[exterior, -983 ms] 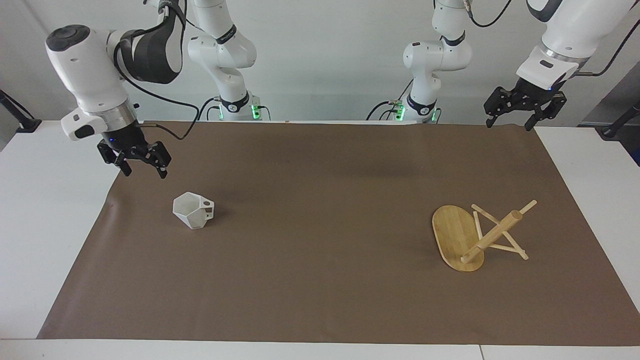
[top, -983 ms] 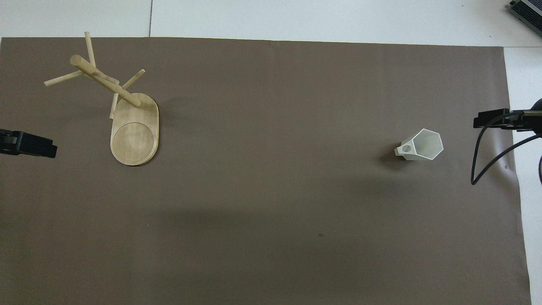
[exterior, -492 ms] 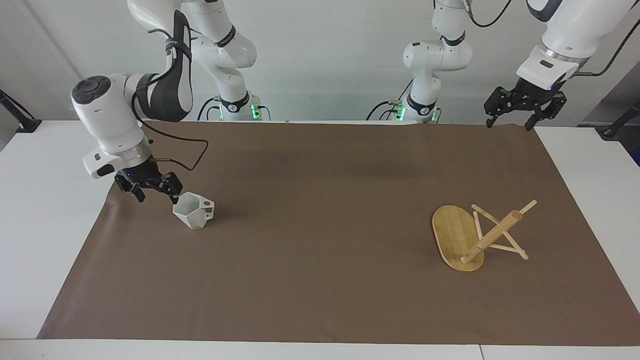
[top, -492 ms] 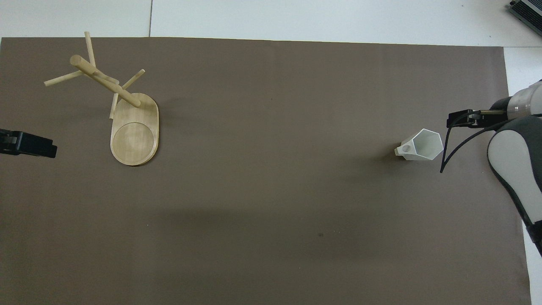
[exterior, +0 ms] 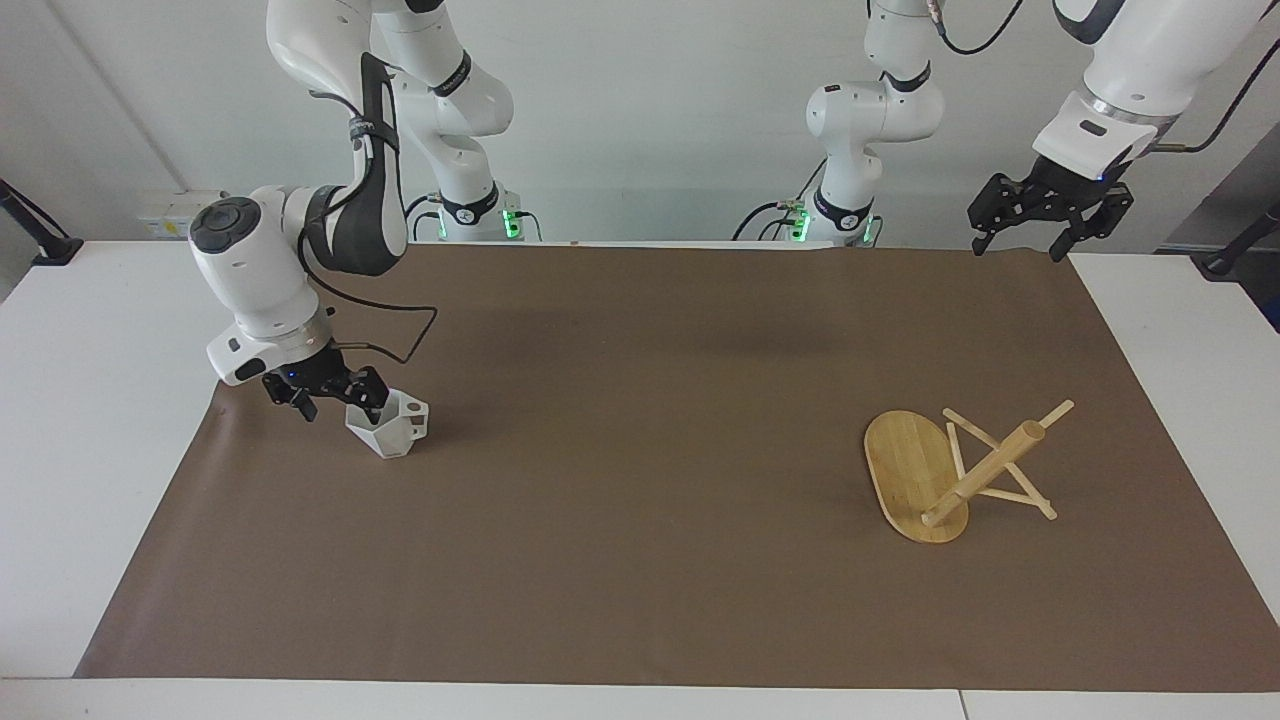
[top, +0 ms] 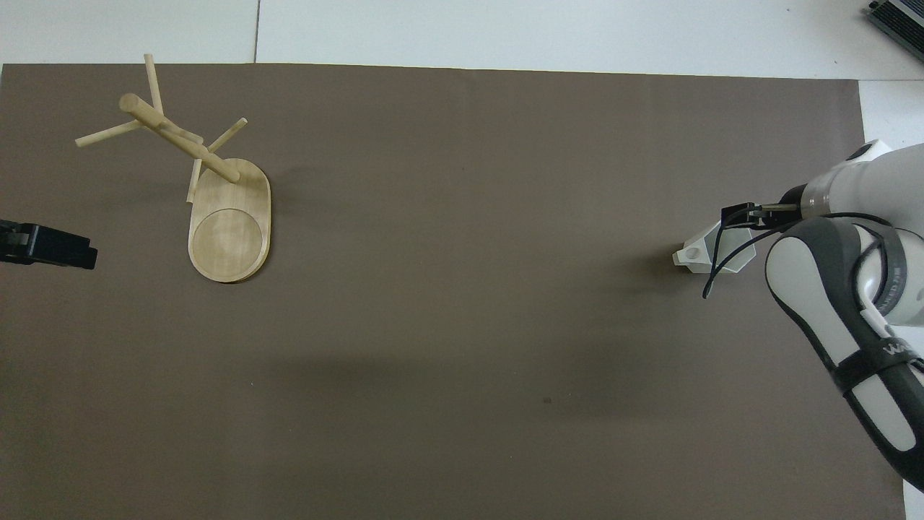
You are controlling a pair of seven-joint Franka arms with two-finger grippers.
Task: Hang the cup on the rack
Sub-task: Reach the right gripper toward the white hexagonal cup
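Note:
The white faceted cup (exterior: pixel 392 428) stands upright on the brown mat toward the right arm's end of the table, its handle (top: pixel 689 254) pointing toward the table's middle. My right gripper (exterior: pixel 338 402) is open and low at the cup: one finger is over the cup's mouth, the other outside its wall. In the overhead view the right gripper (top: pixel 742 217) covers only a small part of the cup. The bamboo rack (exterior: pixel 912 468) is toward the left arm's end, its post (top: pixel 180 141) joined to the base's end farther from the robots. My left gripper (exterior: pixel 1050 232) is open and waits in the air.
The brown mat (exterior: pixel 640 560) covers most of the white table (exterior: pixel 80 420). The right arm's cable (exterior: pixel 405 340) loops just above the cup. Part of the left gripper (top: pixel 50 247) shows at the overhead view's edge, beside the rack's base (top: pixel 229 235).
My right arm has come down and moved from beside the mat's edge to the cup, so its open fingers now straddle the cup's wall. The cup, rack and left arm have not moved.

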